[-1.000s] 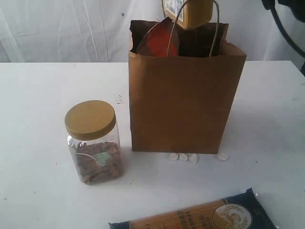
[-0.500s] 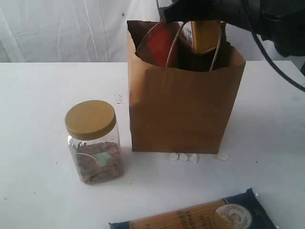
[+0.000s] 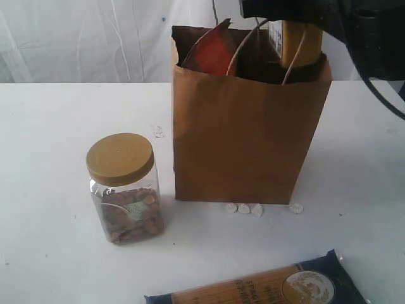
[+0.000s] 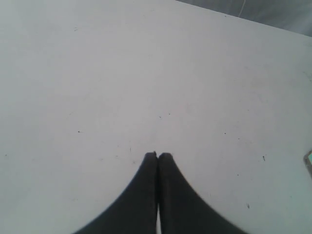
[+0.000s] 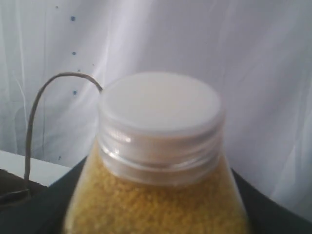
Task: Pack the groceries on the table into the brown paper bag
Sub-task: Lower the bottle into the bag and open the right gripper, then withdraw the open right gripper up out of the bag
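Note:
The brown paper bag [image 3: 240, 139] stands upright at the middle of the table [image 3: 57, 126]. My right gripper [image 3: 285, 7] hangs over the bag's right side, shut on the yellow white-capped bottle [image 3: 297, 44], whose lower part is inside the bag. The right wrist view shows the bottle [image 5: 161, 195] close up between dark fingers [image 5: 273, 214]. An orange-brown pouch [image 3: 212, 54] pokes out of the bag's left side. The clear jar with tan lid [image 3: 123, 187] stands left of the bag. The long dark-blue-and-tan packet [image 3: 272, 285] lies at the front. My left gripper [image 4: 157, 155] is shut and empty over bare table.
Small white pebble-like bits [image 3: 243, 208] lie at the bag's front foot. A twisted paper handle [image 5: 34, 122] loops up beside the bottle. A white curtain hangs behind the table.
The right arm has come down with the yellow bottle, from above the bag into its mouth, and has shifted to the right side. The bag's right edge was nudged slightly.

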`<state>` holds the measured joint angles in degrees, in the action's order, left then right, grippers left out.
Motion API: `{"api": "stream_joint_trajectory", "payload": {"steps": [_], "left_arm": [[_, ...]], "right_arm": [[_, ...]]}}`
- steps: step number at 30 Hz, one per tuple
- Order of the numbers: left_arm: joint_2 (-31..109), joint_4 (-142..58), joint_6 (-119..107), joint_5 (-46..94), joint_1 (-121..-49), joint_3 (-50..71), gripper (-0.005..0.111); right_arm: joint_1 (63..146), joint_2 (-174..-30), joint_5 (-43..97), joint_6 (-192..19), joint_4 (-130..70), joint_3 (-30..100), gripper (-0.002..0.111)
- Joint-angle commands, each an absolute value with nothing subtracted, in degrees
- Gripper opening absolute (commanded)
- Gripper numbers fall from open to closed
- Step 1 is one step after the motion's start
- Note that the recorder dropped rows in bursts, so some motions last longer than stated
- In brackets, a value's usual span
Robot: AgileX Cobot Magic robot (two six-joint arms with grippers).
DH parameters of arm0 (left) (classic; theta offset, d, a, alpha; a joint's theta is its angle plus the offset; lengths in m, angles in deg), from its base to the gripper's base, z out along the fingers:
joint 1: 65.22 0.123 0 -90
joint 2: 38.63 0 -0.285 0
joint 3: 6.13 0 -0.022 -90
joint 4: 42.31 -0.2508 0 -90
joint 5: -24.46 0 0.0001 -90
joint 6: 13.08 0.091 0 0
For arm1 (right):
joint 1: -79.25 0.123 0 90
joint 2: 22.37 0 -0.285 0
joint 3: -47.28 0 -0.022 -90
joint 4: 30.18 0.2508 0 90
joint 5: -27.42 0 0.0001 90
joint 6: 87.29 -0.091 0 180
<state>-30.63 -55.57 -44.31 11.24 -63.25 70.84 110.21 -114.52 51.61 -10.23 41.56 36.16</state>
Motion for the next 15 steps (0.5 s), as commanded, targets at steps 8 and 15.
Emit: {"api": "stream_joint_trajectory", "payload": {"steps": [8,15], "left_arm": [[-30.8,-55.6,-44.2,11.3,-63.1,71.1,0.0],[-30.8,-55.6,-44.2,11.3,-63.1,71.1,0.0]], "right_arm": [[110.0,-114.0,49.7,-6.0,43.8,36.5,0.022],[110.0,-115.7,58.2,-6.0,48.5,36.5,0.034]]}}
